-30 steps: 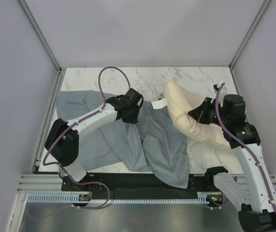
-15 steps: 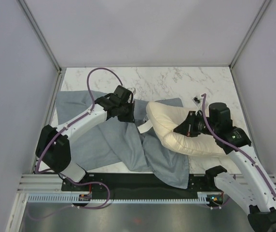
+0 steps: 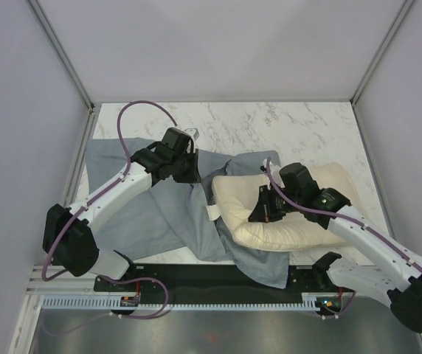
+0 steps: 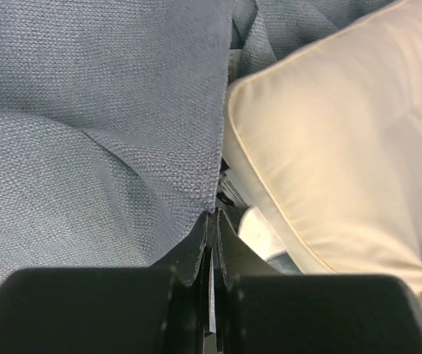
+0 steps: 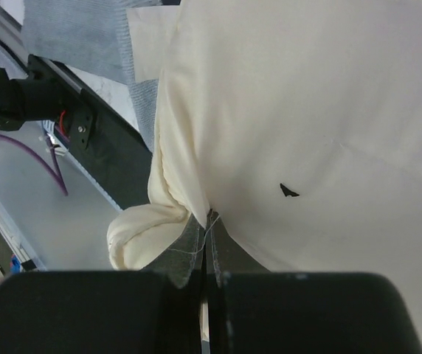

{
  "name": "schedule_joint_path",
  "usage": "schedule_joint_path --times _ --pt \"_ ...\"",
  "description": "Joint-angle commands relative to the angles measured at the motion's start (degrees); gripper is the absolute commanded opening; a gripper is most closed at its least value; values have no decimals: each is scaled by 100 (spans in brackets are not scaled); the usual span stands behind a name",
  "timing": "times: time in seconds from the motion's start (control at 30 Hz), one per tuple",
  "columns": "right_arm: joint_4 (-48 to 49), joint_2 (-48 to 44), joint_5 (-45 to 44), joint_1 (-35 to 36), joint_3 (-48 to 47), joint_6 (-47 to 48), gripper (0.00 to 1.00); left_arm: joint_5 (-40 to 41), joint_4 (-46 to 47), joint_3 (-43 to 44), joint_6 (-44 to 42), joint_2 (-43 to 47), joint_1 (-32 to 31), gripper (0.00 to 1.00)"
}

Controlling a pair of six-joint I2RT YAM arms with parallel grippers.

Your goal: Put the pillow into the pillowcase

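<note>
The cream pillow [image 3: 299, 214] lies right of centre, its left end resting on the pillowcase [image 3: 141, 214]. The pillowcase is spread over the left half of the table with its grey-blue side up. My right gripper [image 3: 255, 215] is shut on a pinch of the pillow's cover [image 5: 307, 110] on its top side, and the fabric bunches at the fingertips [image 5: 209, 221]. My left gripper [image 3: 194, 174] is shut on a fold of the pillowcase [image 4: 85, 110] at its raised edge, just left of the pillow's piped end [image 4: 344, 147].
A white marble table top [image 3: 285, 122] lies beyond the cloth. The black base rail [image 3: 218, 276] runs along the near edge, also seen in the right wrist view [image 5: 100, 140]. Enclosure walls stand on three sides. A white label [image 3: 212, 212] hangs off the pillow.
My right arm has dragged the pillow left and nearer, from the right side onto the pillowcase. My left gripper has moved up, holding the cloth edge.
</note>
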State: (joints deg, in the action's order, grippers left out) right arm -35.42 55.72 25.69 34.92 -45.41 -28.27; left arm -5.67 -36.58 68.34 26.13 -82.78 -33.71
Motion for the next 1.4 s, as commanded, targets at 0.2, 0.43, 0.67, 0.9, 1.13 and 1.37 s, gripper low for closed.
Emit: schedule_joint_path --times 0.2,0.43,0.67,0.9,1.13,1.37 --pt "1133 1509 -688 68 -739 14 0 -786 -78 75 15 342 -100 2" --pt "994 2521 -1092 410 -2111 137 0 -1234 -69 162 15 219 -241 2" --pt "879 3145 -1821 613 -2904 269 0 -1638 -60 391 -55 192 -241 2" --pt "2055 3779 -2235 613 -1885 -46 0 -2368 -60 628 59 306 -241 2" --pt "5047 3788 -2138 604 -445 -1512 0 -2692 141 585 453 385 -241 2" --pt "6670 4034 -2033 586 339 -2411 0 -3649 905 260 1095 412 -241 2"
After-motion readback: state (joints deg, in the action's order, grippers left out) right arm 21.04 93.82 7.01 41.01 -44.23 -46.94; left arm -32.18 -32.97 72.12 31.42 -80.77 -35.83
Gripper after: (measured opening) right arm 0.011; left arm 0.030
